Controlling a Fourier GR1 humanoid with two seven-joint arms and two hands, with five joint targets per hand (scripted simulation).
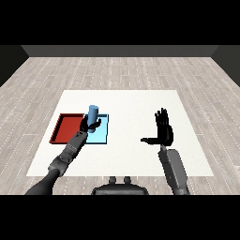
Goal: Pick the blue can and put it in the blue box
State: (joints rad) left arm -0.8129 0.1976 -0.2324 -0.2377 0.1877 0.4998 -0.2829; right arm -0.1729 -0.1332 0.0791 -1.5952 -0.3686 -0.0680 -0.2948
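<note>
From my head view I see the left hand (87, 124) curled round the blue can (93, 114), with dark fingers wrapping its lower part while the upper part stands clear above them. The can is upright and sits over the light blue tray (102, 136), about midway along that tray's left side, close to the edge it shares with the red tray (65, 127); I cannot tell whether the can's base touches the tray floor or is held just above it, because the hand hides it. The two trays lie side by side, touching, on the left part of the white tabletop (131, 103), red to the left and light blue to the right. My left forearm runs up from the lower left corner and crosses the near edge of the trays to reach the can. The right hand (164, 130) is well apart from all this, over the right part of the tabletop, holding nothing: its fingers are straight and point up and away from me, the thumb sticks out toward the left, and the grey forearm rises to it from below.
</note>
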